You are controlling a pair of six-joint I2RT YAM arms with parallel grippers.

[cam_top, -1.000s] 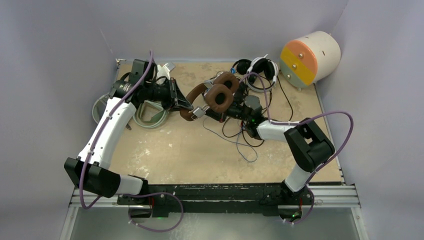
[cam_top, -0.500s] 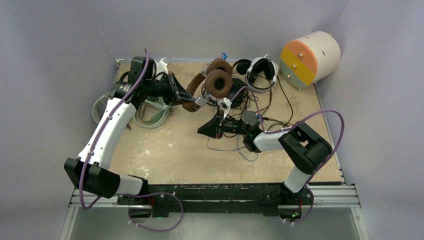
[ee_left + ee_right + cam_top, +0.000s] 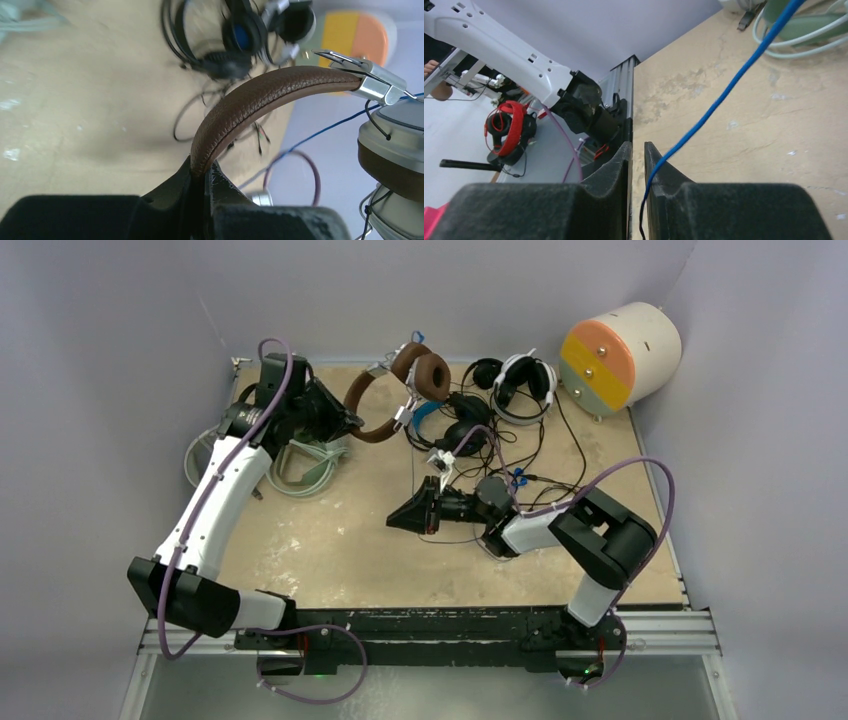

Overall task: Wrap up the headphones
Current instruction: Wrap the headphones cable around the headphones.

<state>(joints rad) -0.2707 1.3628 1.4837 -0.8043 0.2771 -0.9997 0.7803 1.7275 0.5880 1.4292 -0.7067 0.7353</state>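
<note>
My left gripper [image 3: 343, 424] [image 3: 202, 167] is shut on the leather band of the brown headphones [image 3: 378, 410] [image 3: 260, 95]. It holds them in the air over the far edge, with the ear cups [image 3: 430, 376] hanging to the right. My right gripper [image 3: 392, 521] [image 3: 638, 147] lies low over the middle of the table, pointing left. Its jaws stand a narrow gap apart, and a thin blue cable [image 3: 724, 95] runs loosely down into that gap. More headphones lie at the back: a black-and-white pair [image 3: 522, 380] and a black pair with a blue band [image 3: 448, 420].
Mint-green headphones [image 3: 305, 468] lie at the left under my left arm. Thin cables [image 3: 545, 455] sprawl tangled behind my right arm. A big cream cylinder [image 3: 620, 352] with an orange-and-green face stands at the far right corner. Grey walls close in three sides.
My left gripper carried the brown headphones toward the far edge. My right gripper pulled away from them to the near left, and its jaws parted from shut.
</note>
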